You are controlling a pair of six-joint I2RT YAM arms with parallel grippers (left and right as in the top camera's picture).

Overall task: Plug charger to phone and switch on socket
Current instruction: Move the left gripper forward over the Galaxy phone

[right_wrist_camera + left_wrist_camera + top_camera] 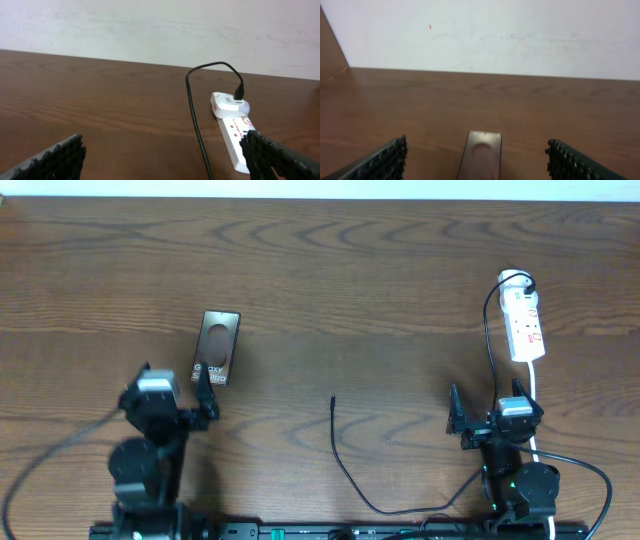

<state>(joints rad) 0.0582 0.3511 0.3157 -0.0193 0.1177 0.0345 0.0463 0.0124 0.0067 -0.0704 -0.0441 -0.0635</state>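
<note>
charger (334, 430) tip loose at desk (400, 300) centre, unplugged; left tool (176, 386) wide open, empty, lined on phone (215, 348); right tool (494, 416) likewise, facing socket (524, 325).

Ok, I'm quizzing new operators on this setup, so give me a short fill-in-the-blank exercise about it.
The left gripper is open, with the ___ just ahead of it. The charger has its far end plugged in at the ___. The right gripper is open and holds ___.
Missing words: phone; socket; nothing.
</note>
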